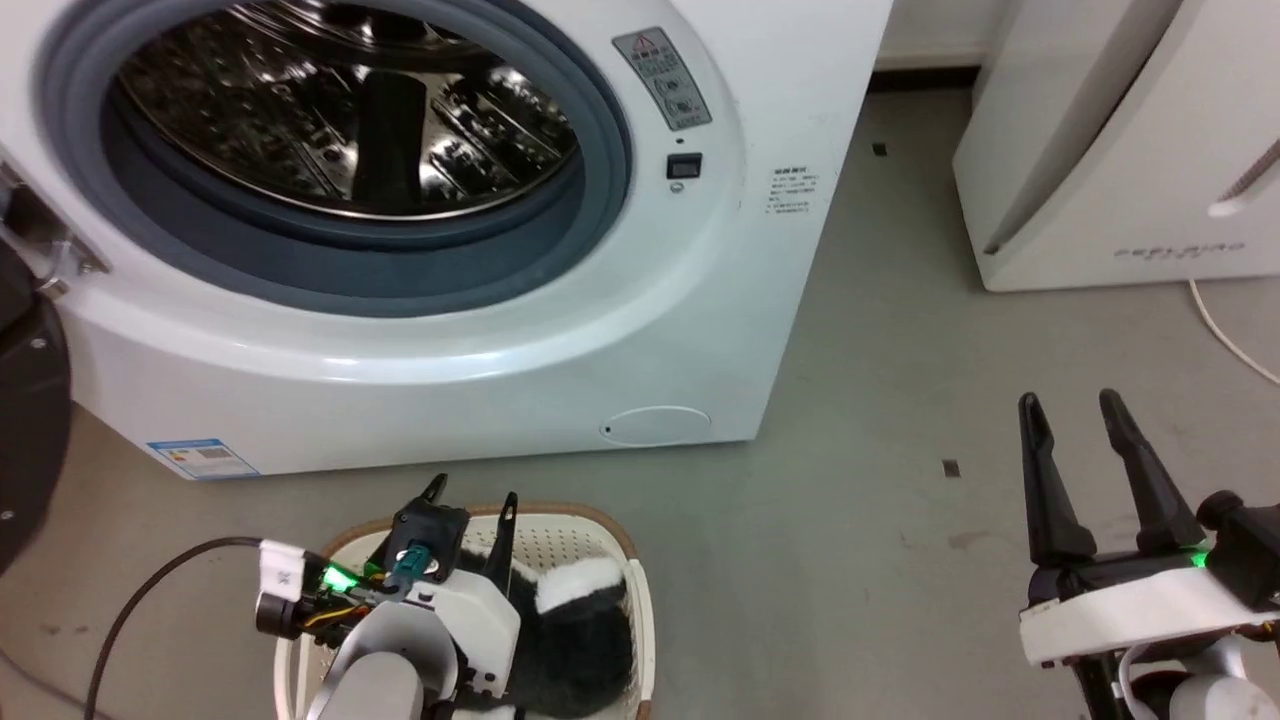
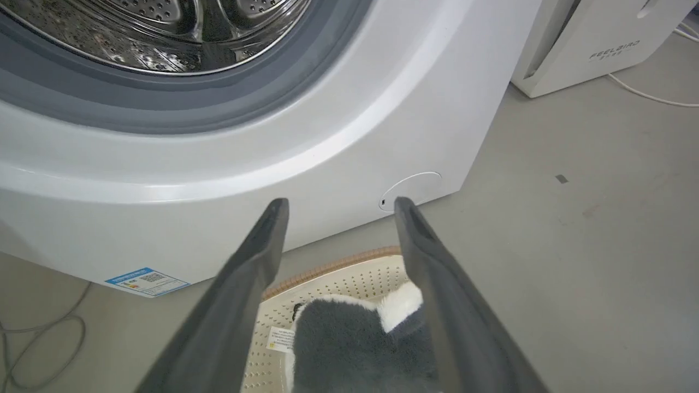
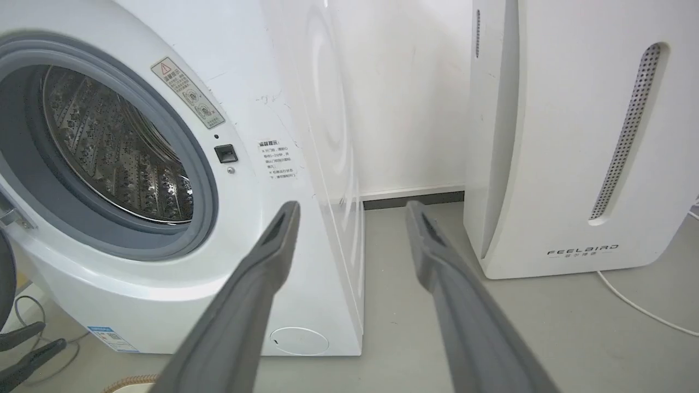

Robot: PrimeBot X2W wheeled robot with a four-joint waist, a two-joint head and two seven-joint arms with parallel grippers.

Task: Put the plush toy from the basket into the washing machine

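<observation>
You have a grey floor (image 1: 880, 400) here. The plush toy (image 1: 580, 620) lies in the basket (image 1: 600, 520), toward its right wall, just before the washing machine (image 1: 500, 340). Your left gripper (image 1: 473, 492) hangs over the toy, fingers spread, clasping nothing. Your right gripper (image 1: 1069, 398) stands well apart, fingers parted, empty.

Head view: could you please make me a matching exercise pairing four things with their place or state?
1 toy
2 washer
3 left pincer
4 right pincer

A open, over floor
B porthole open
C lying in basket
D open, over the toy

Pairs: 1-C, 2-B, 3-D, 4-A
</observation>
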